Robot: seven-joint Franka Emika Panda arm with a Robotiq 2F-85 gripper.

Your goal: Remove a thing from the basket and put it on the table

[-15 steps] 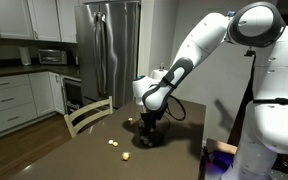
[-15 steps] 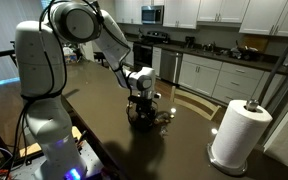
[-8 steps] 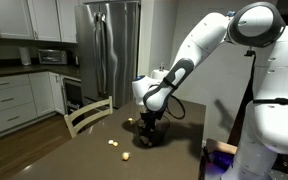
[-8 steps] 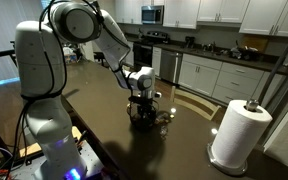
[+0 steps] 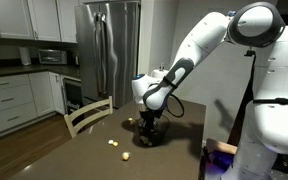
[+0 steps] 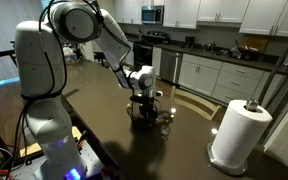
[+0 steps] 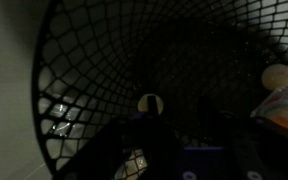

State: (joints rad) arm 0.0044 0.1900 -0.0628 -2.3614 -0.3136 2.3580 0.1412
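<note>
The dark wire basket point(image 5: 148, 136) point(image 6: 144, 118) stands on the dark brown table point(image 5: 74, 160) point(image 6: 104, 135). My gripper point(image 5: 149, 124) point(image 6: 142, 105) reaches straight down into it. In the wrist view the basket's mesh point(image 7: 94, 70) fills the picture. A small pale round thing point(image 7: 150, 102) lies on the basket floor just ahead of my dark fingers point(image 7: 144, 140). A pale ball point(image 7: 277, 76) and an orange-and-white thing point(image 7: 280, 112) lie at the right wall. My gripper point(image 7: 182, 138) is only a dark shape there, and the gap between its jaws does not show.
A few small pale pieces point(image 5: 112, 142) point(image 5: 127, 155) lie on the table beside the basket. A paper towel roll point(image 6: 239, 133) stands at one table end. A wooden chair point(image 5: 87, 115) is pushed against the far edge. Kitchen counters and a steel fridge point(image 5: 109, 50) stand behind.
</note>
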